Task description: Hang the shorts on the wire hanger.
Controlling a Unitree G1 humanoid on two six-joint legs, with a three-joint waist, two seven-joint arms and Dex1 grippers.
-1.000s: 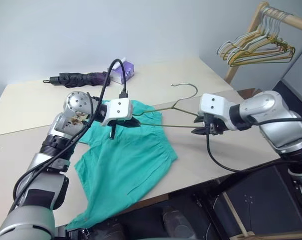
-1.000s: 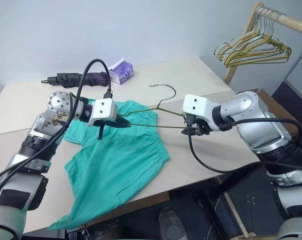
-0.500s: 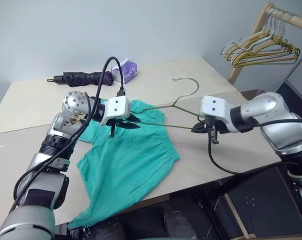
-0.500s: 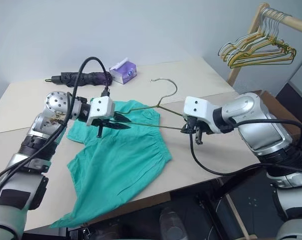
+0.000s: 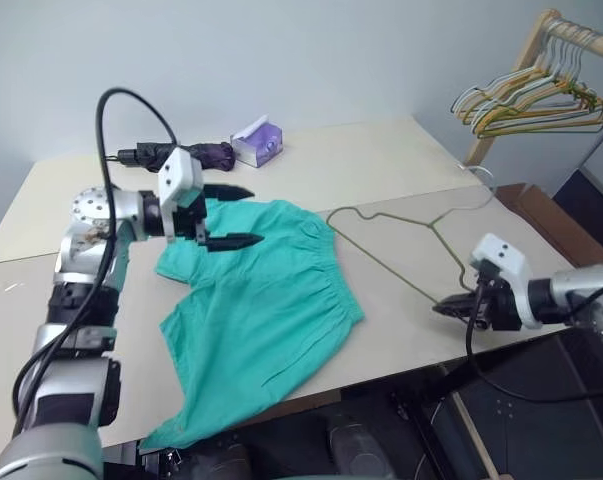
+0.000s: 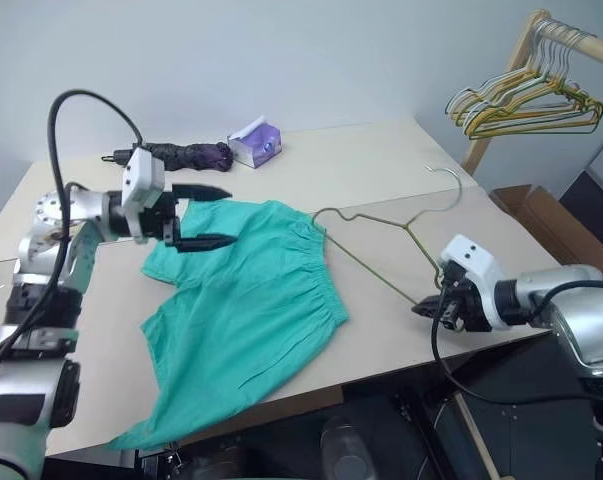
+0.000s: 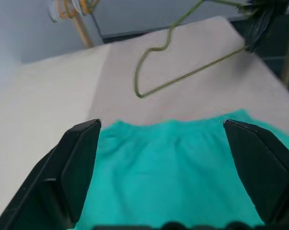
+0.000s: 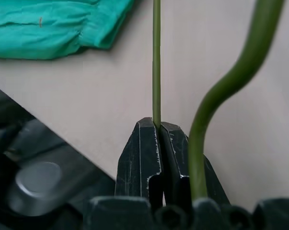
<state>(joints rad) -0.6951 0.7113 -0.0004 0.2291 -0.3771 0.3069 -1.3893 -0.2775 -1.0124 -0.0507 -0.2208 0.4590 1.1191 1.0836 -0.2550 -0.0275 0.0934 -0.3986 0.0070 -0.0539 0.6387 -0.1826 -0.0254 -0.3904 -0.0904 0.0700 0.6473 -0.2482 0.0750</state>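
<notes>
The teal-green shorts point(image 5: 261, 310) lie spread on the table, one leg hanging over the front edge. My left gripper point(image 5: 228, 214) hovers over their upper left part, open, with nothing between its fingers point(image 7: 72, 167). The wire hanger point(image 5: 396, 250) stretches low over the table just right of the shorts, its hook point(image 5: 481, 183) pointing to the far right. My right gripper point(image 5: 447, 309) is near the table's front right edge, shut on one corner of the hanger; the right wrist view shows the thin wire point(image 8: 156, 72) pinched between the closed tips. The hanger does not touch the shorts.
A folded black umbrella point(image 5: 176, 153) and a purple tissue box point(image 5: 258, 141) lie at the back of the table point(image 5: 381, 160). A wooden rack with a bunch of pale hangers point(image 5: 526, 100) stands at the far right, beyond the table.
My left gripper opened, let go of the hanger's end and drew back to the left. The right gripper pulled the hanger right and down, off the shorts, toward the front right edge.
</notes>
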